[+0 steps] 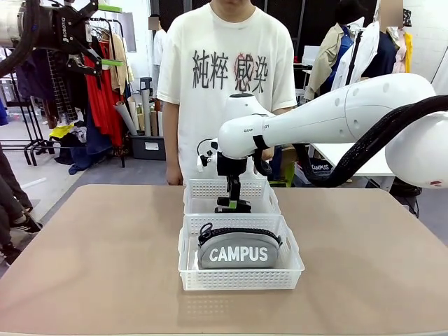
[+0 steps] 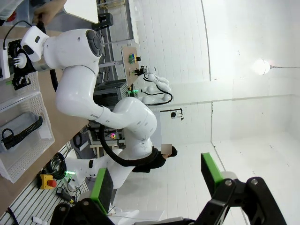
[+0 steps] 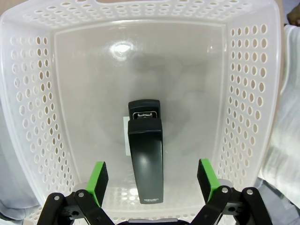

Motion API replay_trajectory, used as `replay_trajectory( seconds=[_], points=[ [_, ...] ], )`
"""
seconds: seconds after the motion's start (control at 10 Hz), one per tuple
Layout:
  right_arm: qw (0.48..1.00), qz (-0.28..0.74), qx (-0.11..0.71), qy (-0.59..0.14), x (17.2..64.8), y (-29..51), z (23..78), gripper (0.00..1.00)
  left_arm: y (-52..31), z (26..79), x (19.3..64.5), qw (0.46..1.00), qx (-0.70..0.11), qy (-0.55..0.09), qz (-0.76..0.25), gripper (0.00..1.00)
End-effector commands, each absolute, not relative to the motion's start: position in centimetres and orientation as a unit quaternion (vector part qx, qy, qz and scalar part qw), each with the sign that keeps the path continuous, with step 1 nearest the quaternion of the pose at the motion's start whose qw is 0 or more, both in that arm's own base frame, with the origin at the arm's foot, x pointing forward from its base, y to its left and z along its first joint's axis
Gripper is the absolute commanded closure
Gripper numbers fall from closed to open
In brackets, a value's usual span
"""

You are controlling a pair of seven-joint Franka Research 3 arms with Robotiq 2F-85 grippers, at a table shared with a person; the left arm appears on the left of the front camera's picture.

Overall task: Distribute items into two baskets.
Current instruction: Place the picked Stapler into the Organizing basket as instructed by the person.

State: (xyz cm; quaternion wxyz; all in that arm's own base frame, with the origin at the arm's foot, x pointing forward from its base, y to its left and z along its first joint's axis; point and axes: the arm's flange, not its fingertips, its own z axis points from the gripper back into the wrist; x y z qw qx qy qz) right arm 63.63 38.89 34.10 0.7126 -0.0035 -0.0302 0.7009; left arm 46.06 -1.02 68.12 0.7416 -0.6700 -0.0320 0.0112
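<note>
Just blk stapler (image 3: 145, 152), flat in basket (image 3: 33, 140)

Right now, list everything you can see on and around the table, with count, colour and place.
baskets: two, white, mid-table, near basket in front of far basket
pouch: one, grey with white CAMPUS lettering, in near basket
stapler: one, black, flat on far basket's floor
table: one, tan
person: one, white printed T-shirt, far side
right end effector: open, green pads either side of stapler, apart from it
left end effector: open, raised at upper left
</note>
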Motion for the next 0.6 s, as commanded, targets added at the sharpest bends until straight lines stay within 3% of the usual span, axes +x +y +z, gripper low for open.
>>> replay_trajectory(
  seconds=[0.0, 0.2, 0.5],
  points=[
    [0.734, 0.678, 0.023, -0.022, 63.3, 38.2, 36.1, 0.0, -1.0, 68.4, 45.9, 0.738, -0.674, -0.03, 0.012, 0.0],
    [0.75, 0.657, 0.069, -0.043, 63.3, 37.2, 39.0, 0.0, -1.0, 68.4, 45.9, 0.738, -0.674, -0.03, 0.012, 0.0],
    [0.852, 0.51, 0.119, -0.017, 63.4, 36.0, 42.9, 0.0, -1.0, 68.4, 45.9, 0.738, -0.674, -0.03, 0.012, 0.0]
  ],
)
